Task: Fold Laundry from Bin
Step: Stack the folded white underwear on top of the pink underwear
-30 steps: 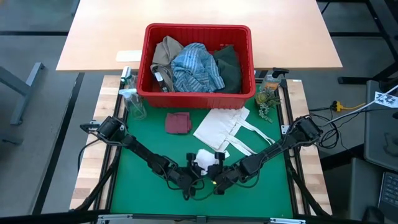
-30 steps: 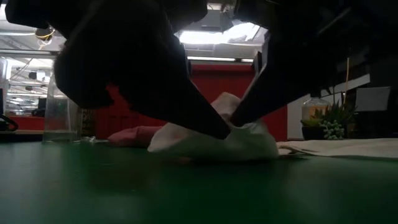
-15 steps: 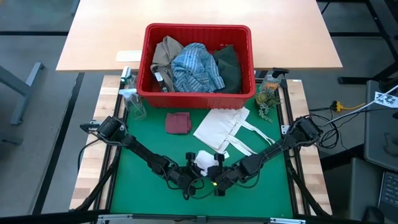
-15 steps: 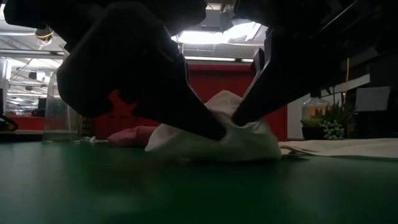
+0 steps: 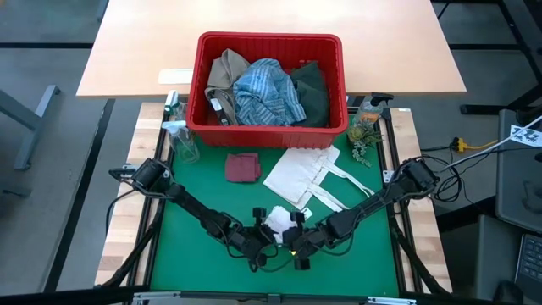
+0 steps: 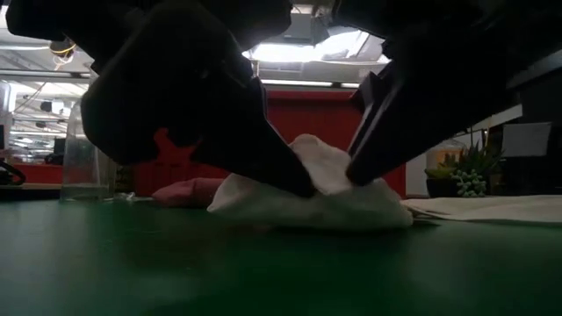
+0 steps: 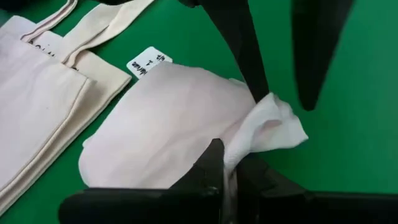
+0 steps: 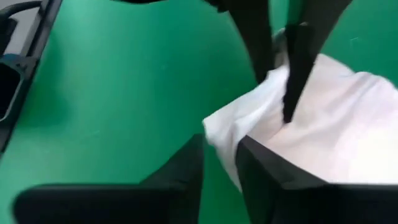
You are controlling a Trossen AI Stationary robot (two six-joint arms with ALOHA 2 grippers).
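A small white cloth (image 5: 278,219) lies crumpled near the middle of the green mat (image 5: 195,263), well apart from the red bin (image 5: 269,127) at 12 o'clock, where a tan garment (image 5: 223,71), a blue-white striped shirt (image 5: 267,91) and a dark green garment (image 5: 312,88) are heaped. The left gripper (image 7: 230,171) is pinched shut on a raised fold of the white cloth; the right gripper (image 8: 219,158) stands partly open with the cloth's near edge lying between its fingers, not clamped. A small maroon cloth (image 5: 242,167) sits at 11 o'clock from the work, a white tote bag (image 5: 303,175) at 1 o'clock, just beside it. The fold looks barely begun: to do it well, the right gripper would want a firm corner hold before either arm lifts, then both should draw apart evenly to flatten the bunching.
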